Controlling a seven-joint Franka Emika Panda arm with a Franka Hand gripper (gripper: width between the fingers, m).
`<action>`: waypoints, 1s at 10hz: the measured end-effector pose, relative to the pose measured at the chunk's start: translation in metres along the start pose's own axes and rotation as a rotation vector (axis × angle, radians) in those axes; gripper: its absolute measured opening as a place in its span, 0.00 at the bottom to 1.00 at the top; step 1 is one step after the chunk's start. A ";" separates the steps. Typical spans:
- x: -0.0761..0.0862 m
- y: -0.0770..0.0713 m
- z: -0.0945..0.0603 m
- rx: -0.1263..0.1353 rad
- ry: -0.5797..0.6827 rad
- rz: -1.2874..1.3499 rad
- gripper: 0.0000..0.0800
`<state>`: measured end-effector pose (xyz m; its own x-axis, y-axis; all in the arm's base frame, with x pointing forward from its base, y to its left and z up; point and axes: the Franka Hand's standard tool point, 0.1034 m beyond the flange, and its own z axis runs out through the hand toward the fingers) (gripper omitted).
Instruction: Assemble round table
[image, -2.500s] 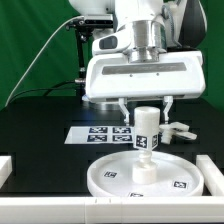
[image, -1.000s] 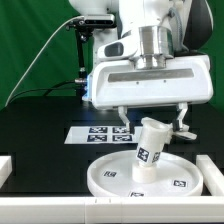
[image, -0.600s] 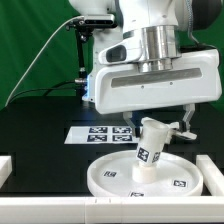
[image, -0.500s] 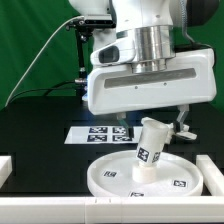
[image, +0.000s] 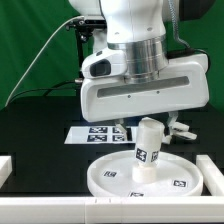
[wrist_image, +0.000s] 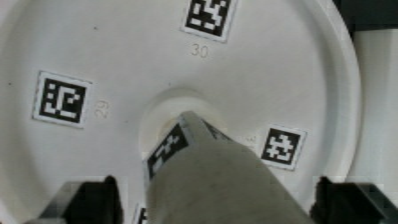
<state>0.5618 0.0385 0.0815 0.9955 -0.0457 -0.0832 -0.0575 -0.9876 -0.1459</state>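
The large round rimmed disc (image: 108, 176) lies flat near the table's front. The short cylindrical post (image: 148, 152) stands about upright at its centre, with a tag on its side. My gripper (image: 146, 126) hangs right over the post, its jaws open, one on each side of the post's top and not touching it. In the wrist view the post (wrist_image: 224, 178) rises between the two dark fingers (wrist_image: 96, 198) with gaps on both sides, and the disc (wrist_image: 107, 50) lies below. The cross-shaped piece (image: 182, 128) lies behind the disc, toward the exterior view's right, mostly hidden.
The marker board (image: 92, 133) lies on the black table behind the disc. White edge rails stand at the exterior view's left (image: 5, 165), right (image: 214, 168) and along the front (image: 100, 212). A green backdrop and a cable are behind.
The post was tilted toward the exterior view's right with the gripper's jaws around its top. Now the post stands about upright.
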 end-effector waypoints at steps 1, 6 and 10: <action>0.000 0.002 0.000 -0.002 0.000 0.021 0.51; 0.000 0.002 0.001 0.000 0.006 0.249 0.51; 0.001 -0.004 0.003 0.046 0.038 0.871 0.51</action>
<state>0.5630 0.0430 0.0788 0.5978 -0.7873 -0.1509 -0.8013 -0.5920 -0.0859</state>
